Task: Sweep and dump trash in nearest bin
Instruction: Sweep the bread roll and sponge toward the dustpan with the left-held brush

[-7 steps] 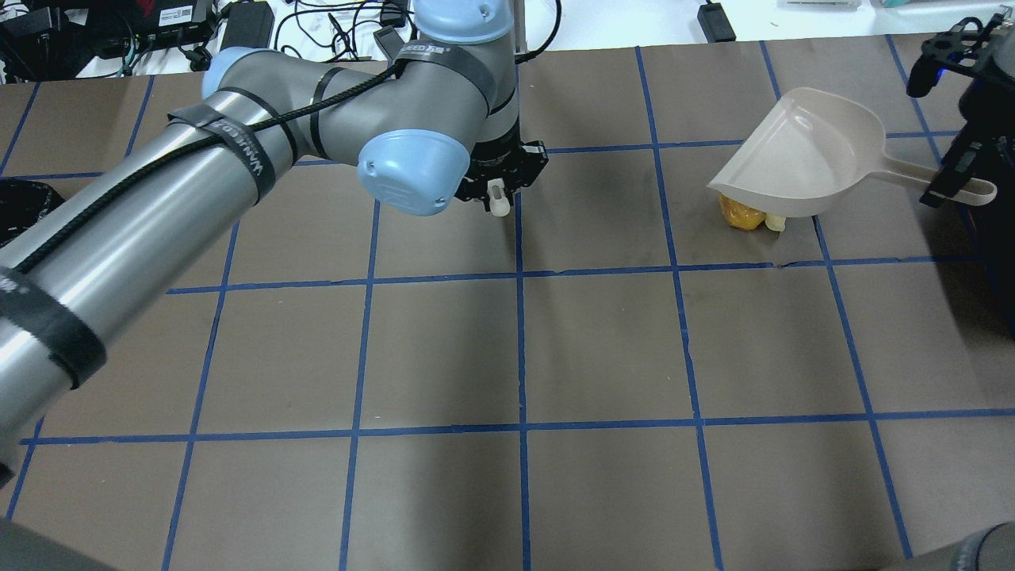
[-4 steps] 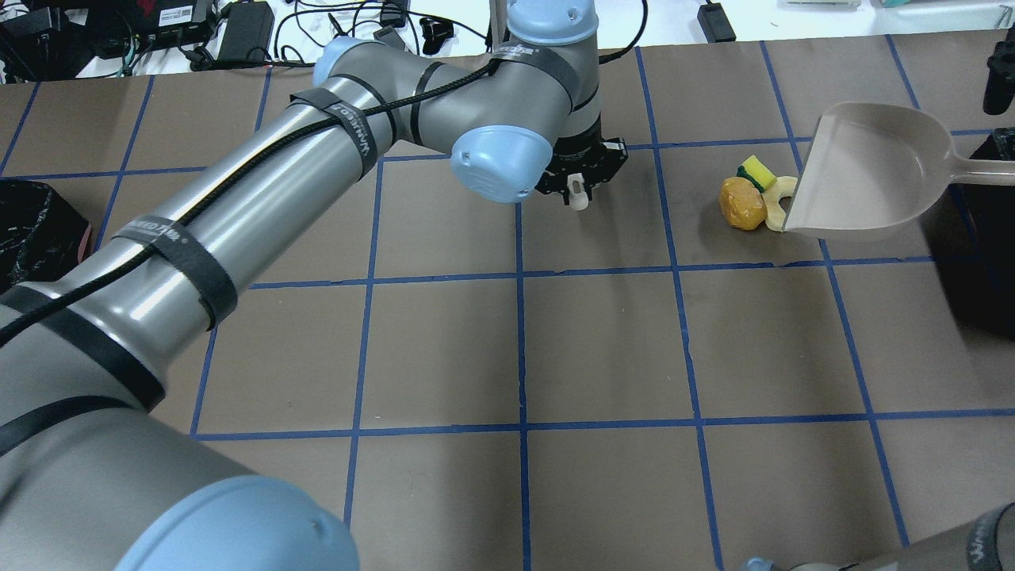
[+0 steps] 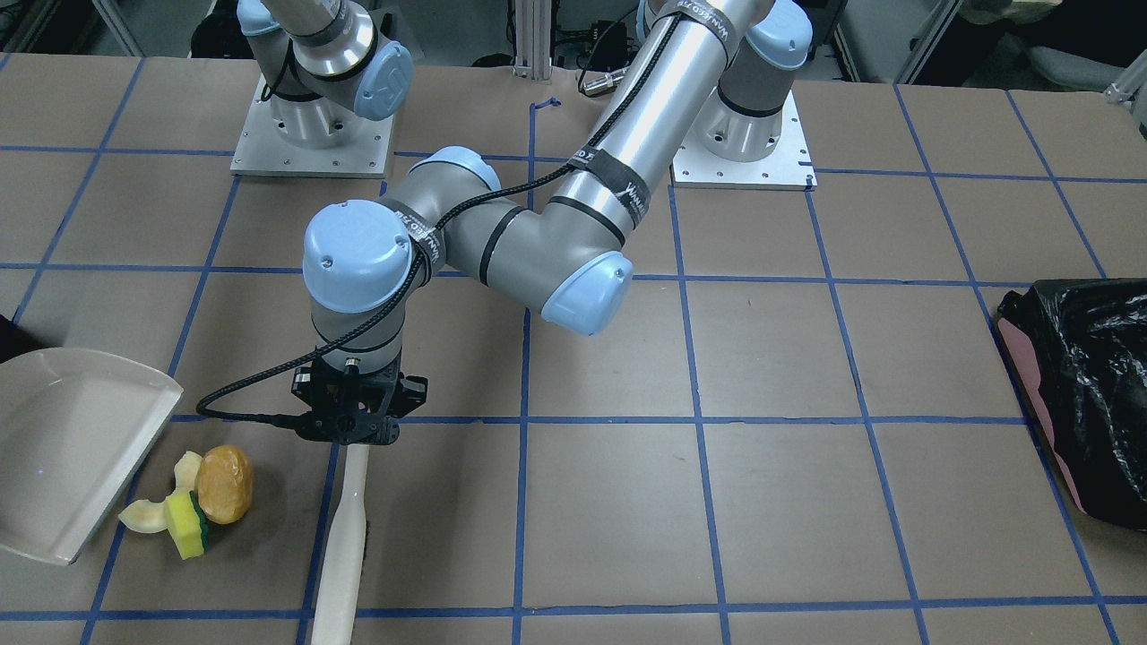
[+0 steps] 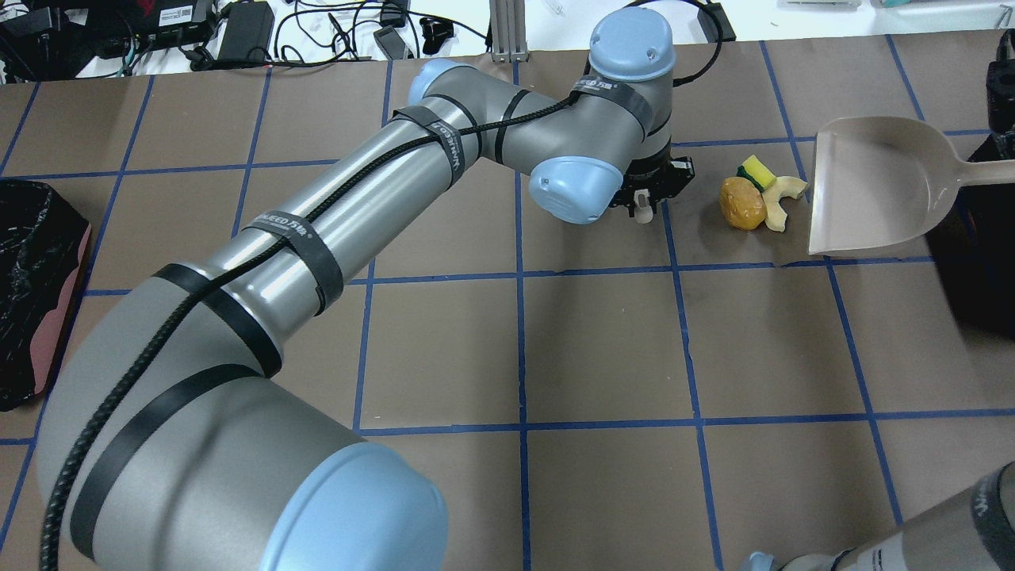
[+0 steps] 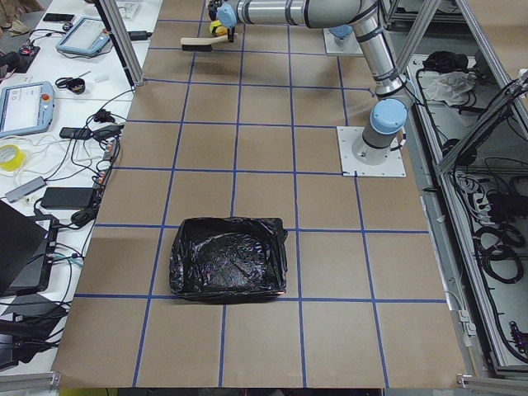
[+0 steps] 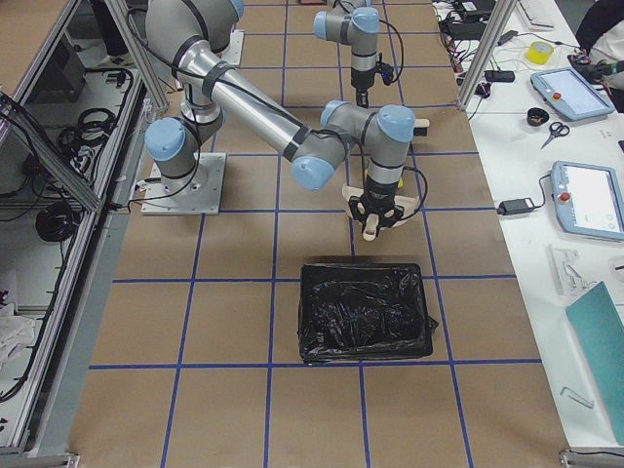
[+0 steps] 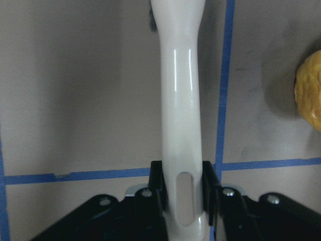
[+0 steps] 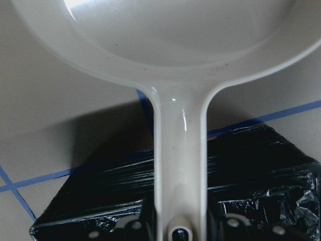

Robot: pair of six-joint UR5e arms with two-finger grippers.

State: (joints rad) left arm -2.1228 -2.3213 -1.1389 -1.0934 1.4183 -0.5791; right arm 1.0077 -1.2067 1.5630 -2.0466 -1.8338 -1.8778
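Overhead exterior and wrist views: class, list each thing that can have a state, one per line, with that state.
Left gripper, shut on white plastic brush handle.
Right gripper, shut on white plastic dustpan handle.
White plastic dustpan, empty, open edge facing trash.
Brown-orange lump, yellow sponge with green backing, pale yellow peel pieces, clustered on table, outside dustpan.
Black-lined bin, open.

Silver-grey arm tubes (image 4: 365,186), pale blue joint caps (image 3: 349,246), black braided cable (image 3: 251,415), black lettered straps (image 4: 305,246), black end effector (image 3: 353,439)
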